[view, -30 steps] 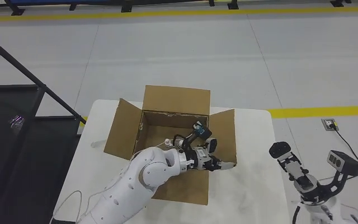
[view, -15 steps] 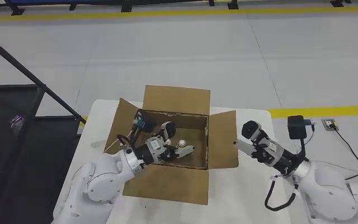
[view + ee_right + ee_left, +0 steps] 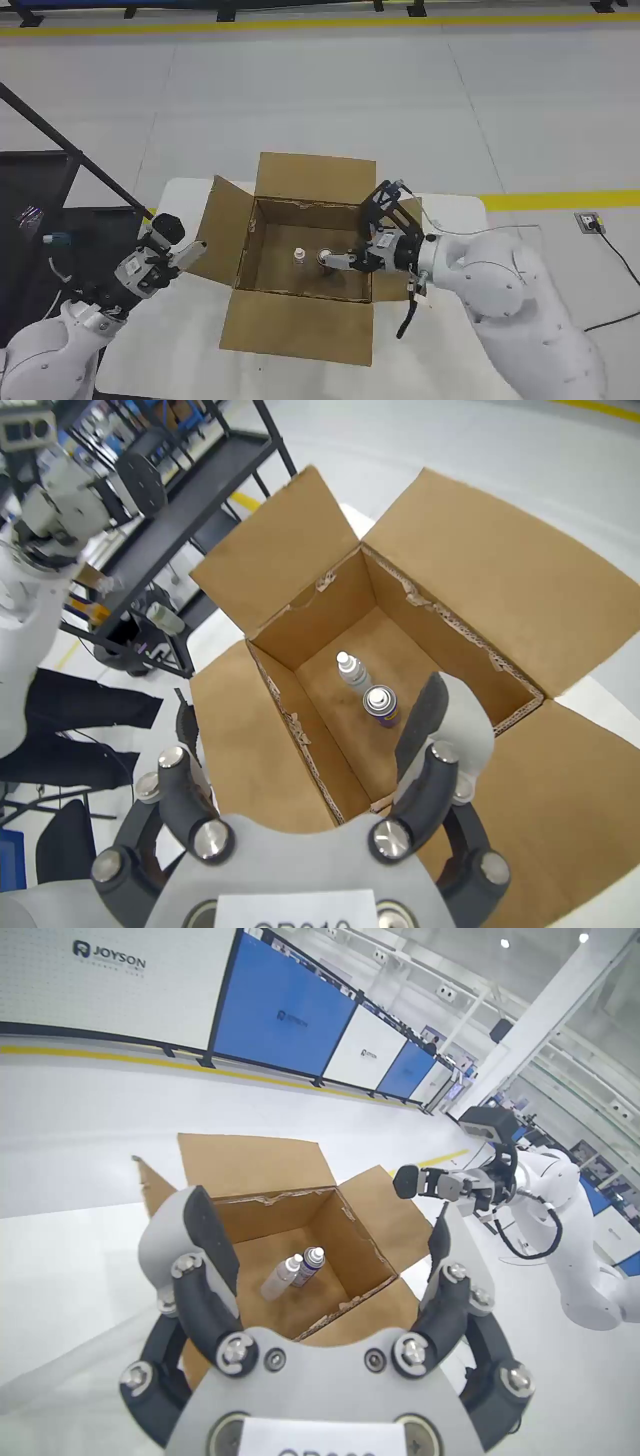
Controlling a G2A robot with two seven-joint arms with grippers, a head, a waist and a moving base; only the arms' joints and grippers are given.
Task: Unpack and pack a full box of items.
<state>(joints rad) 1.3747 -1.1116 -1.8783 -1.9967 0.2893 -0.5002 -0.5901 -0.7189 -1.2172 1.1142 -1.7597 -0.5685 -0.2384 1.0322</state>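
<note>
A: The right gripper [image 3: 306, 700], how does it stand?
B: Its fingers are spread wide and hold nothing. It hangs over the cardboard box [image 3: 315, 178] in the middle of the top view. The left gripper [image 3: 320, 1223] is just as wide, outside the box's left flap.
A: And the items?
B: A purple-labelled spray can [image 3: 381, 706] and a clear bottle [image 3: 352, 677] are upright on the box floor, just beside each other.
A: What's the risk?
B: A finger lowered for the can could clip the bottle and topple it—or snag the torn box wall.
</note>
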